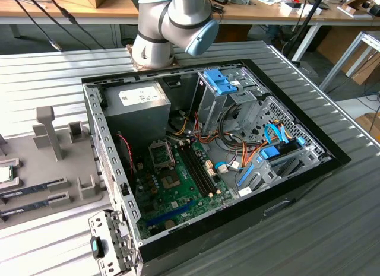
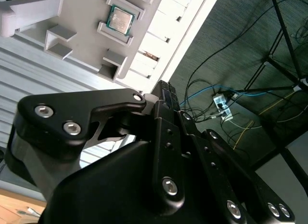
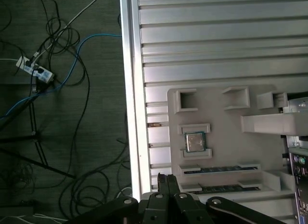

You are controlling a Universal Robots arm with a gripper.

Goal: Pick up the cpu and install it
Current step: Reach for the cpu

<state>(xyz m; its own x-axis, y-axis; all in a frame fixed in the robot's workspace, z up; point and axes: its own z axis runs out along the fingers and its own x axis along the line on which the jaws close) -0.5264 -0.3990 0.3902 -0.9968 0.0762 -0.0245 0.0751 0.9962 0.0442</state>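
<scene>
The cpu, a small square chip with a silvery top, lies flat in a pocket of the grey holder tray; it also shows in the second wrist view and at the exterior view's left edge. My black gripper hangs well above the tray, off to the side of the cpu, its fingers together and nothing between them. Its tip points toward the table's edge. The green motherboard lies in the open computer case, with an open metal socket on it.
Two memory sticks lie in slots beside the cpu. Grey posts rise from the tray. A grey power-supply box, blue drive brackets and cables crowd the case. Past the table's edge, cords lie on the floor.
</scene>
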